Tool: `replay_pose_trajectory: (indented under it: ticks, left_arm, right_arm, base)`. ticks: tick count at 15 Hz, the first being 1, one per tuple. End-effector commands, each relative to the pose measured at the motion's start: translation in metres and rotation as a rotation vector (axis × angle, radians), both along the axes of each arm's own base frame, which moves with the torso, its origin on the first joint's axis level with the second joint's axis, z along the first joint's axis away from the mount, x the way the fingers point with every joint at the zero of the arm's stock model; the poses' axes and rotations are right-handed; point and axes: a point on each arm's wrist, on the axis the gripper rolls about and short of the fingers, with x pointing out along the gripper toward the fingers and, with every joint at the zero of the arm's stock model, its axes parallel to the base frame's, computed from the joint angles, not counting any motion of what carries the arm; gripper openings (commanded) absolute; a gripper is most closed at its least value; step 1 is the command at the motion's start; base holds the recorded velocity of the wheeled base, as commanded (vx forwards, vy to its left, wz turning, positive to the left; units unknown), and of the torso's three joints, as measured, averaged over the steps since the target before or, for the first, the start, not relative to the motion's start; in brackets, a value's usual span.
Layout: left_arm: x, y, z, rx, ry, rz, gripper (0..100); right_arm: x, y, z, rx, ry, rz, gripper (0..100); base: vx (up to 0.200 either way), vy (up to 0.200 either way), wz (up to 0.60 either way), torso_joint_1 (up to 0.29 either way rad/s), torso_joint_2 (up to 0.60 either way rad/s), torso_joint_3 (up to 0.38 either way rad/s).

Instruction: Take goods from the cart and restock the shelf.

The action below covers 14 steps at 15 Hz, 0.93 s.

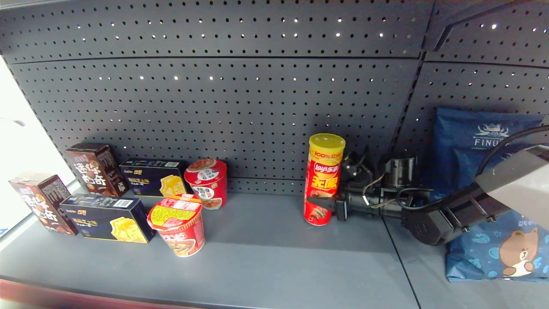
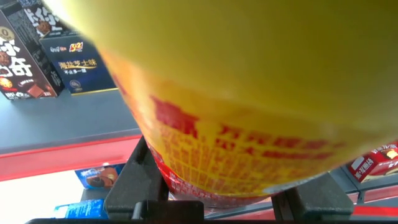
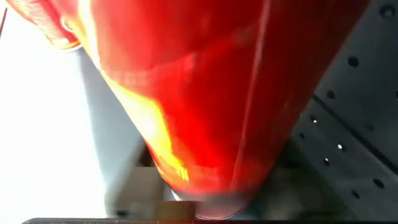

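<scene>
right gripper (image 1: 321,202) clamped low on can (image 1: 326,169) | can upright, base seemingly on shelf (image 1: 266,257) | step: taking can from shelf | next: keep hold, bring it forward and to the right | left gripper (image 2: 217,200) grips tub (image 2: 249,93), waiting

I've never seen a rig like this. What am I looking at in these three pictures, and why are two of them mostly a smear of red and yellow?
This is a two-armed robot restocking a shop shelf. The wide picture comes from a camera on its head, looking down at the grey shelf. On it stand brown boxes, dark blue boxes, red noodle cups and, at the right, blue bags. The right gripper is closed around the lower part of an upright chips can that stands on the shelf. The other two pictures come from cameras on the wrists, so whatever is held looms large. One shows the chips can up close. In the other, the left gripper holds a yellow and red container.
</scene>
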Motion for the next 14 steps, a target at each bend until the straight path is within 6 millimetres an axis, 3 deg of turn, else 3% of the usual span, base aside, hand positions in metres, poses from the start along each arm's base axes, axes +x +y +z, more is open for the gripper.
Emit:
replay_pose_trajectory:
  ticks: [1, 4, 7, 9, 14]
  left_arm:
    - [0.0, 0.0, -0.001, 0.0, 0.003, 0.0, 0]
    - [0.0, 0.0, -0.001, 0.0, 0.002, -0.002, 0]
    - [0.0, 0.0, 0.001, 0.001, -0.006, -0.002, 0]
    - [0.0, 0.0, 0.001, 0.001, -0.008, 0.0, 0]
    - [0.0, 0.0, 0.001, 0.005, -0.01, 0.001, 0]
  right_arm:
    - [-0.029, -0.004, 0.027, 0.01, -0.036, -0.012, 0]
    - [-0.078, -0.013, 0.05, 0.013, -0.049, -0.016, 0]
    - [-0.127, -0.026, 0.057, -0.003, -0.046, -0.039, 0]
    - [-0.152, -0.036, 0.049, -0.016, -0.037, -0.053, 0]
    - [-0.179, -0.049, 0.021, -0.011, -0.024, -0.04, 0]
  base:
    - [0.0, 0.0, 0.0, 0.0, 0.0, 0.0]
    - [0.0, 0.0, 0.0, 0.0, 0.0, 0.0]
    - [0.0, 0.0, 0.0, 0.0, 0.0, 0.0]
    - [0.0, 0.0, 0.0, 0.0, 0.0, 0.0]
    - [0.0, 0.0, 0.0, 0.0, 0.0, 0.0]
